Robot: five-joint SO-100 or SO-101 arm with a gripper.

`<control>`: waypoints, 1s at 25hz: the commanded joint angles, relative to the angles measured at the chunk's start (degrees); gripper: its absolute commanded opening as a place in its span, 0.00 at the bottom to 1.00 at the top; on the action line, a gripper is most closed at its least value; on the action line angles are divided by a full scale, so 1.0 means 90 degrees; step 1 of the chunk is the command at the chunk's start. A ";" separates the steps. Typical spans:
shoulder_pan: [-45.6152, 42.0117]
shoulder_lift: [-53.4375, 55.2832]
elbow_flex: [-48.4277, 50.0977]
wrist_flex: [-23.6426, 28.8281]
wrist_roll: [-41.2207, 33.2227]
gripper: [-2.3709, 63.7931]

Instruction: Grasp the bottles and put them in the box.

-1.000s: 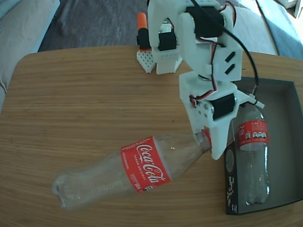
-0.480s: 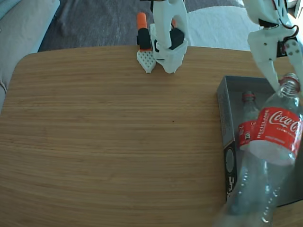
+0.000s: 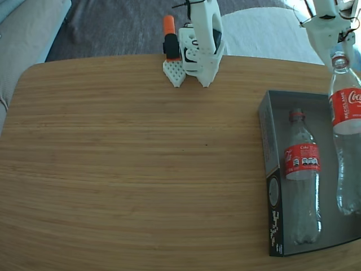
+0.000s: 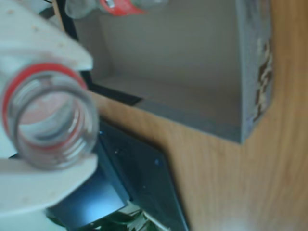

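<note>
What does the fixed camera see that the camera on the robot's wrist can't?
Only the fixed view shows most of the table, the arm's wrist, and the full bottle lying in the box. Only the wrist view looks straight down the held bottle's open, capless neck. Both show the gripper clamped on the held bottle and the box.
</note>
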 commanded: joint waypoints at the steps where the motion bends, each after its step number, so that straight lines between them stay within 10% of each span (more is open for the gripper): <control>1: -0.0078 -0.0059 0.0000 -0.0342 -0.0029 0.03; 25: 0.0322 -0.3271 -0.3096 -0.0723 -0.0029 0.03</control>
